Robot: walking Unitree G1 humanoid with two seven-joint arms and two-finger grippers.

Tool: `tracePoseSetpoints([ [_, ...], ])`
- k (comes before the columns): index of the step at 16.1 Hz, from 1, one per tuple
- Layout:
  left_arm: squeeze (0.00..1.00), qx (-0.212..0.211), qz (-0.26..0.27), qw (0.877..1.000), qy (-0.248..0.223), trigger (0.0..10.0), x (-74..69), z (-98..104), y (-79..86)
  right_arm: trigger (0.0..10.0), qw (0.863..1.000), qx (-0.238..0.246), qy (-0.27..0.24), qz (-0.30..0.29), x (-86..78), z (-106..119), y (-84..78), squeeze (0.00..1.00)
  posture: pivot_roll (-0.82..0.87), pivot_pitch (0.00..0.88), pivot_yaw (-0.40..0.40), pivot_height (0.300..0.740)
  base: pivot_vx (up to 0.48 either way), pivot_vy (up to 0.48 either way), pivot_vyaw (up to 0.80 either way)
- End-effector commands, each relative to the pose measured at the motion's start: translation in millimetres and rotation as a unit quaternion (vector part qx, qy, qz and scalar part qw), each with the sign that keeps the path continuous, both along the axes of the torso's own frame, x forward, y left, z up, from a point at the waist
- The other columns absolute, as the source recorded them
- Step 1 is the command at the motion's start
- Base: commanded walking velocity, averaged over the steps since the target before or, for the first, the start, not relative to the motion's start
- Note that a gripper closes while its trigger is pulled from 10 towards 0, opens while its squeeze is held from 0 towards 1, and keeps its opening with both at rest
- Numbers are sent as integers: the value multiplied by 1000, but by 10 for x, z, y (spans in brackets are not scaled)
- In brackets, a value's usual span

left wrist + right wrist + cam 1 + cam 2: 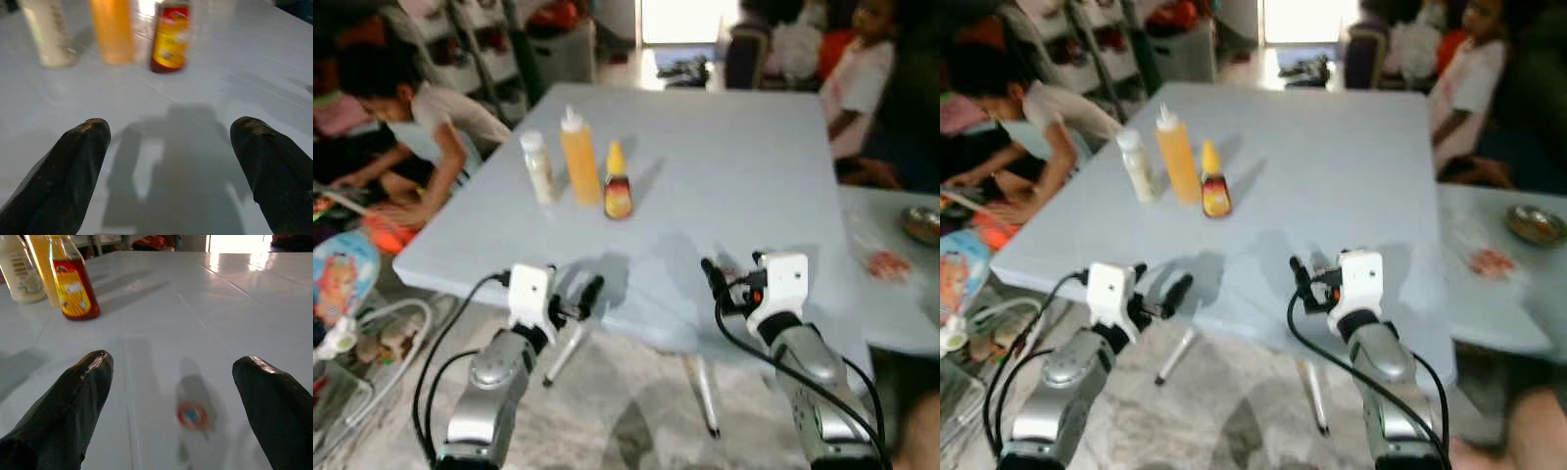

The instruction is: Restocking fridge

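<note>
Three bottles are standing close together on the pale blue table, on the robot's left side of it and toward the near edge. The white bottle is standing on the left. The tall orange squeeze bottle is standing in the middle, with a white pointed cap. The small dark sauce bottle is standing on the right, with a yellow cap and a red and yellow label. All three are standing upright, and the two on the right look like they are almost touching.

The job looks like it is only just starting. No bottle is being held, and all three are waiting on the table. No fridge is showing here, so every bottle is still to be picked up and carried away.

The left gripper is hovering over the near edge of the table, pointing toward the bottles. Its two black fingers are spread wide apart and are holding nothing. The right gripper is hovering over the near edge too, further to the right. Its fingers are also spread wide and holding nothing. Both grippers are well apart from the bottles.

People are sitting around the table, on the left and at the far right.
</note>
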State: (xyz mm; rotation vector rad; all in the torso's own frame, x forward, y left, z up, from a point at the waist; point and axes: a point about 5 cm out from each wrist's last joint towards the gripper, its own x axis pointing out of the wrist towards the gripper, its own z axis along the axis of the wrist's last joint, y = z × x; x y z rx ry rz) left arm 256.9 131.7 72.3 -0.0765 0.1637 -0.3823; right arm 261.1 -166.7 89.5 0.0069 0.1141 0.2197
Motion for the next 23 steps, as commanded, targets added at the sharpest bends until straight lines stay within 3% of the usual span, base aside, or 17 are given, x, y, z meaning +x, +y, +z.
tracePoseSetpoints([
  [1,0,10,8,1000,-4,10000,10,23,91,10000,1000,11,-8,12,22,47,97,0,-85,0,35,740,0,458,0],
  [4,0,20,15,999,-22,10000,26,68,82,10000,1000,8,-17,7,28,67,84,0,-85,0,35,740,0,0,0],
  [6,0,23,40,998,-37,10000,85,117,157,10000,998,-12,-52,-28,47,164,27,0,-90,0,41,740,0,0,0],
  [9,0,30,80,994,-62,10000,220,183,307,10000,996,-21,-59,-63,82,174,-68,0,-98,0,48,740,0,0,0],
  [13,0,30,77,994,-72,10000,213,168,233,10000,989,-44,-82,-114,127,239,-178,0,-108,0,56,740,0,0,0],
  [19,0,12,69,995,-74,10000,233,149,174,10000,990,-45,-78,-107,63,187,-126,0,-120,0,51,740,0,0,0],
  [23,0,12,62,995,-75,10000,244,135,151,10000,989,-44,-83,-111,97,201,-132,0,-119,0,55,740,0,386,0],
])
